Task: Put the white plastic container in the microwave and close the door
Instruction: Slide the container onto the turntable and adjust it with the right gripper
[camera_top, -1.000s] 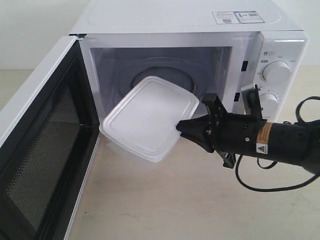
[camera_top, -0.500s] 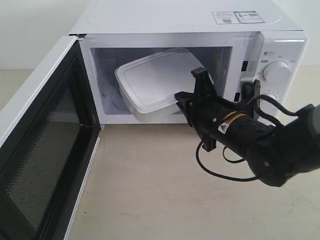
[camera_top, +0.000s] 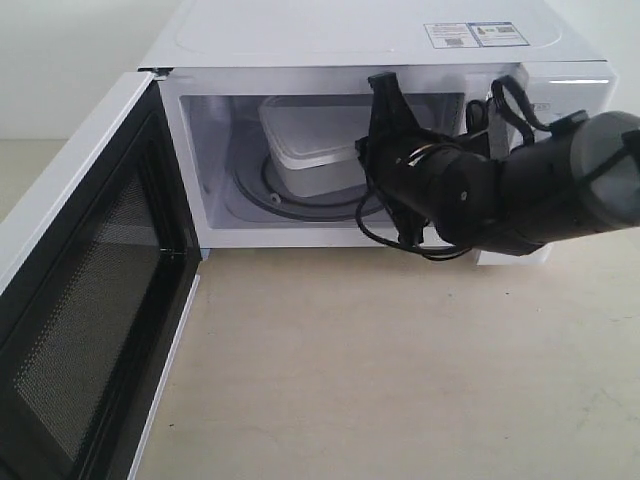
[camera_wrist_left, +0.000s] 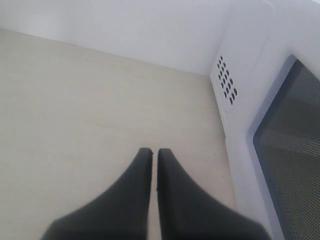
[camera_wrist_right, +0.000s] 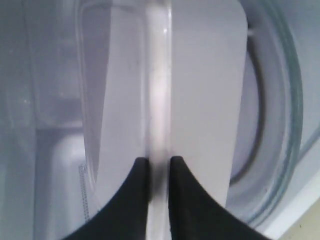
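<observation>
The white plastic container (camera_top: 312, 140) is inside the microwave (camera_top: 340, 45), above the glass turntable (camera_top: 262, 195). My right gripper (camera_top: 362, 150) reaches into the cavity and is shut on the container's rim (camera_wrist_right: 159, 110), with a black finger on each side of it. The door (camera_top: 75, 300) hangs wide open at the left, its dark mesh window (camera_top: 85, 320) facing inward. My left gripper (camera_wrist_left: 151, 151) hovers shut over the tabletop beside the door (camera_wrist_left: 287, 155), holding nothing. It does not show in the exterior view.
The beige tabletop (camera_top: 380, 370) stretches in front of the microwave. My right arm (camera_top: 540, 195) covers the microwave's knob panel. A black cable (camera_top: 400, 245) loops below the wrist. A vent grille (camera_wrist_left: 226, 82) shows on the microwave's side.
My right gripper has carried the container from in front of the opening, up and back into the cavity. The arm has swung in front of the knob panel.
</observation>
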